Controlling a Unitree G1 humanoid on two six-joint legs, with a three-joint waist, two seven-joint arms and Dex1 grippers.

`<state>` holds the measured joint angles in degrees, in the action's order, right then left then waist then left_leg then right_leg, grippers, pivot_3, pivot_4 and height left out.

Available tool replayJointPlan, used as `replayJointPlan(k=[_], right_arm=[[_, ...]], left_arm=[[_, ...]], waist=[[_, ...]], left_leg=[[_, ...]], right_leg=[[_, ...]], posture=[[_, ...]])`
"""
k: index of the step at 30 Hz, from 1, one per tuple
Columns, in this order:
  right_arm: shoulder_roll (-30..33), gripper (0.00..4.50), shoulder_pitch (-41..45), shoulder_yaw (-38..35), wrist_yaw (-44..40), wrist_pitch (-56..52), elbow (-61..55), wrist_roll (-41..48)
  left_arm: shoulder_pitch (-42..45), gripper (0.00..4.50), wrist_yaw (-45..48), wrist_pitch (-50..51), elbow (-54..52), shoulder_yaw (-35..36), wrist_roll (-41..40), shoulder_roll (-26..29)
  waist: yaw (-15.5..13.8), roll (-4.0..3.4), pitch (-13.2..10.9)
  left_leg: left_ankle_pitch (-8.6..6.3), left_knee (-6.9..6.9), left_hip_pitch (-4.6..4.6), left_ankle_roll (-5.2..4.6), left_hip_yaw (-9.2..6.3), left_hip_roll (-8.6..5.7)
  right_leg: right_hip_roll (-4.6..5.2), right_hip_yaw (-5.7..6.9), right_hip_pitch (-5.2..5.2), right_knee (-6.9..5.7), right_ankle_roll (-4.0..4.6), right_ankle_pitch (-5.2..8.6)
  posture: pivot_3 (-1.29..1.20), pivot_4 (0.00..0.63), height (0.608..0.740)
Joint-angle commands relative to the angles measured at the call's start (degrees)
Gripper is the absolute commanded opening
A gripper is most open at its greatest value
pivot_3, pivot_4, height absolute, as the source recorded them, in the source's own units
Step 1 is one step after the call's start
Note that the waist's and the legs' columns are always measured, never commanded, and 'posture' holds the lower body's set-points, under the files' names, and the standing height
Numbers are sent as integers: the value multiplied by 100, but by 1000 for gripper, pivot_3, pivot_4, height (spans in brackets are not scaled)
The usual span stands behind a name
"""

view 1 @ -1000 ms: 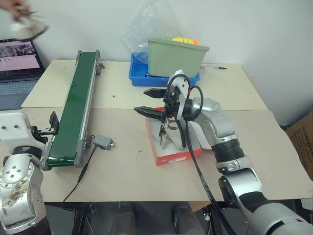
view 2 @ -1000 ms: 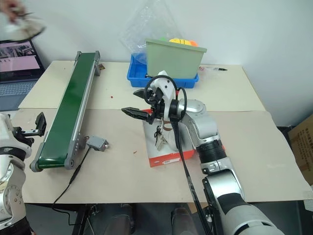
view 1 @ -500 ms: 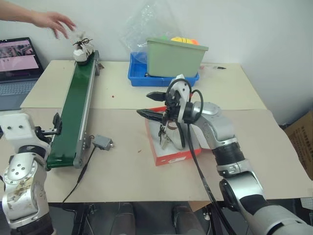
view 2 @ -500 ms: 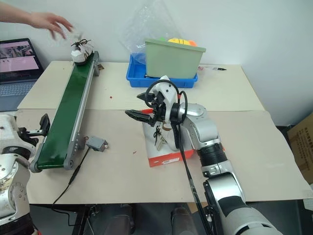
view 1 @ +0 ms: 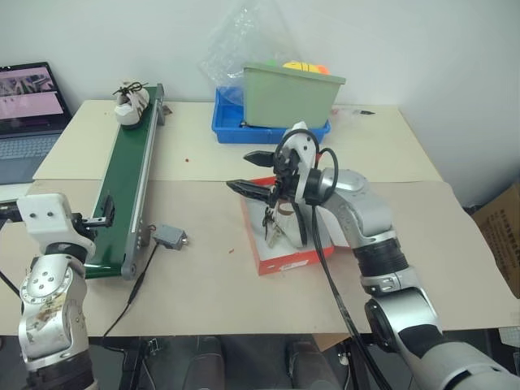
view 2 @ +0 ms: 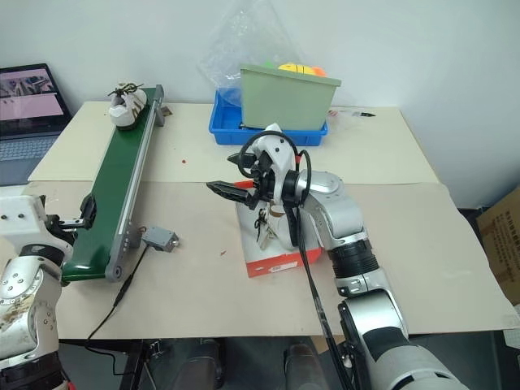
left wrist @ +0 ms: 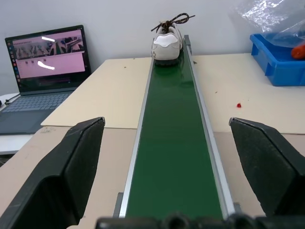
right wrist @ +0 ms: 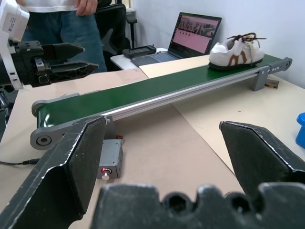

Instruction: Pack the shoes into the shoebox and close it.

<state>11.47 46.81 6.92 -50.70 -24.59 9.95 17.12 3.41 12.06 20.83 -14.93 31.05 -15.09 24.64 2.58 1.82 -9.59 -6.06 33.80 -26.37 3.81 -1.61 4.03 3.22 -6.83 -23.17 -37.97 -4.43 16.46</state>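
One whitish shoe [view 1: 130, 104] with dark laces stands on the far end of the green conveyor belt [view 1: 122, 187]. Its partner [view 1: 280, 226] lies in the open red shoebox [view 1: 284, 258] at mid table. My right gripper [view 1: 237, 169] hovers open above the box's left side, pointing left toward the belt, with nothing between its fingers. At the belt's near end my left gripper [view 1: 97, 215] is open and empty. It looks along the belt at the far shoe [left wrist: 167, 42]. The box's lid is hidden behind my right arm.
A green bin [view 1: 292, 93] sits in a blue tray [view 1: 236, 128] at the back, with a clear plastic bag behind. A laptop [view 1: 28, 101] is at far left. A small grey box [view 1: 171, 236] with a cable lies beside the belt. A person [right wrist: 62, 19] stands beyond the table.
A person's hand set the shoe on the belt's far end and drew away. My left gripper sank a little at the near end. The right gripper stayed put.
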Motion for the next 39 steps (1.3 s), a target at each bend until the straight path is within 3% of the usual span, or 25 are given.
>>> replayJointPlan(k=[1,16,39], right_arm=[[-55,4482,49,-7,43,-117,-359,168],[141,4482,-186,107,-164,-1080,-1108,682],[426,4482,-196,82,-25,-1450,-1432,813]], left_arm=[[41,4500,290,-709,409,85,9,185],[658,4500,612,-2383,2496,-175,125,280],[1201,4500,614,-2575,3380,-418,-104,235]], waist=[[-2,0,0],[-17,1,1],[-14,1,1]], left_leg=[[0,0,0,0,0,0],[0,-2,0,0,0,0],[0,-1,0,0,0,0]], right_leg=[[0,0,0,0,0,0],[1,2,1,1,0,0],[1,2,1,0,0,0]], posture=[[0,150,740],[0,150,740],[0,150,740]])
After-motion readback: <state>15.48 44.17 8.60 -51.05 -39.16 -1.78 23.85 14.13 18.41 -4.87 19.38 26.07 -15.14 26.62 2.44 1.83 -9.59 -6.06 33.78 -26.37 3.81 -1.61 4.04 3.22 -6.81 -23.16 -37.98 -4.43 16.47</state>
